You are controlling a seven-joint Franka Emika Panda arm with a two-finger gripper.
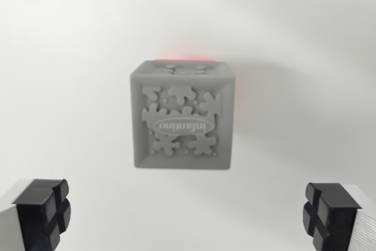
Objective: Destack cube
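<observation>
Approach step: hovering above grey cube point(183, 116), red cube point(187, 58) peeking at 12 o'clock beneath. Gripper point(188, 216) fingers point(42, 213) spread wide, empty. Next: descend, centre, pinch grey cube.

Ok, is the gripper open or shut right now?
Open. The gripper has its two black fingertips far apart at the bottom corners of the wrist view, with nothing between them; the grey cube lies beyond.
</observation>
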